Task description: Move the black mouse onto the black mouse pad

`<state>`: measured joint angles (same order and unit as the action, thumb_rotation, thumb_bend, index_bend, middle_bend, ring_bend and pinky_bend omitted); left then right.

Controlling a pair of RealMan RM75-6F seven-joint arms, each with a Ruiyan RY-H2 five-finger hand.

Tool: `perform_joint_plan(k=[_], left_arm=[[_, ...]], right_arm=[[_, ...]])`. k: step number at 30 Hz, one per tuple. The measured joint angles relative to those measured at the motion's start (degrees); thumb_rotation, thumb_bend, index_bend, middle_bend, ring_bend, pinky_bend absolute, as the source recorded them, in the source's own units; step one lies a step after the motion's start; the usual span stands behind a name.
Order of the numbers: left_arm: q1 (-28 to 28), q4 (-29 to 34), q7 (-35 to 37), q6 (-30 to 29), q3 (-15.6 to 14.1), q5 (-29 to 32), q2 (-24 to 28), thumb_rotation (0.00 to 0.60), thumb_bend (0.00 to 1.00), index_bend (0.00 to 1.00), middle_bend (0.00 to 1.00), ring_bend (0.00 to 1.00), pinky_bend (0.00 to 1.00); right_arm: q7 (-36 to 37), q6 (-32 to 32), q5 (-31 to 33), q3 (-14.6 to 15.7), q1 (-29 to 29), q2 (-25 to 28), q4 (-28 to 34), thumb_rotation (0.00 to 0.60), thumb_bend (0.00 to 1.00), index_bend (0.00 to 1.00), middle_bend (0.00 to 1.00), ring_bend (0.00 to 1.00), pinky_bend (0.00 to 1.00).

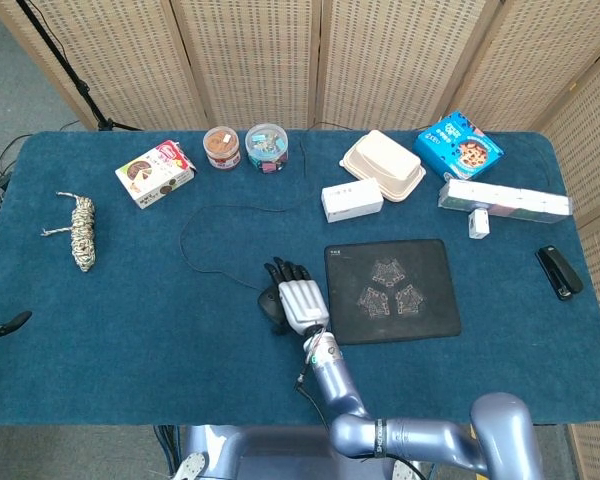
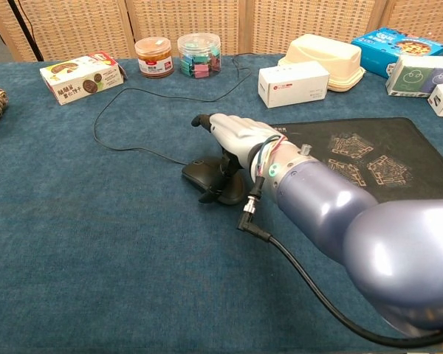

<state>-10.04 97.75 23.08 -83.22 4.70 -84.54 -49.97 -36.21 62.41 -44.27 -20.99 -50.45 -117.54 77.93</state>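
Currently, right hand (image 1: 298,299): palm down over the black mouse (image 2: 210,177), fingers held out straight past it and pointing toward 12 o'clock; thumb curled against the near side of the mouse in the chest view. The hand is held open around the mouse; whether it has a firm grip cannot be told.
Left hand (image 1: 2,326): only a dark tip shows at the 9 o'clock edge of the head view; its posture cannot be told.
Black mouse: on the blue table cloth (image 1: 130,340), just beside the 9 o'clock edge of the black mouse pad (image 1: 391,290), not on it.
Mouse cable (image 1: 195,225): thin black loop running from the mouse toward 11 o'clock, then toward 12 o'clock between the jars and the white box.
Black mouse pad: flat, with a pale printed pattern, at 3 o'clock of the right hand.
White box (image 1: 351,200): at 12 o'clock of the pad, apart from it.
Cream clamshell container (image 1: 382,165): behind the white box.
Two jars (image 1: 245,147): side by side at the 12 o'clock edge.
Snack box (image 1: 155,173): at 10 o'clock of the mouse, well apart.
Rope toy (image 1: 81,231): near the 9 o'clock edge.
Stapler (image 1: 558,271): near the 3 o'clock edge.
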Motion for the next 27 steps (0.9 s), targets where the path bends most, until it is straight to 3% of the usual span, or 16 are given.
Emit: perform_joint_plan(k=[7,11,18,27], left_arm=[[0.27,-0.33,0.65,-0.11,0.13,-0.23,0.07,0.6,0.15,0.0,0.0,0.0,0.0],[0.27,-0.37,0.62,0.07,0.2,-0.21,0.07,0.6,0.15,0.0,0.0,0.0,0.0],[0.42,-0.34,0.46,0.01,0.24,-0.45,0.02,0.6,0.14,0.0,0.0,0.0,0.0],[0.35,-0.19,0.08,0.55,0.29,-0.42,0.0,0.6,0.14,0.0,0.0,0.0,0.0]], right_arm=[[3.12,0.09,-3.39,0.73,-0.16,-1.62,-4.38,0.6,0.0,0.29,0.33,0.29,0.4],[4.44,-0.2,-4.08,0.78,0.07,-1.83,-4.88,0.6,0.09,0.38,0.42,0.37,0.49],[6.32,0.71,-6.55,0.89,0.71,-1.98,-5.19,0.6,0.24,0.43,0.49,0.44,0.54],[8.11,3.6,-10.67,0.54,1.88,-0.15,-2.93,0.6,0.31,0.43,0.5,0.45,0.54]])
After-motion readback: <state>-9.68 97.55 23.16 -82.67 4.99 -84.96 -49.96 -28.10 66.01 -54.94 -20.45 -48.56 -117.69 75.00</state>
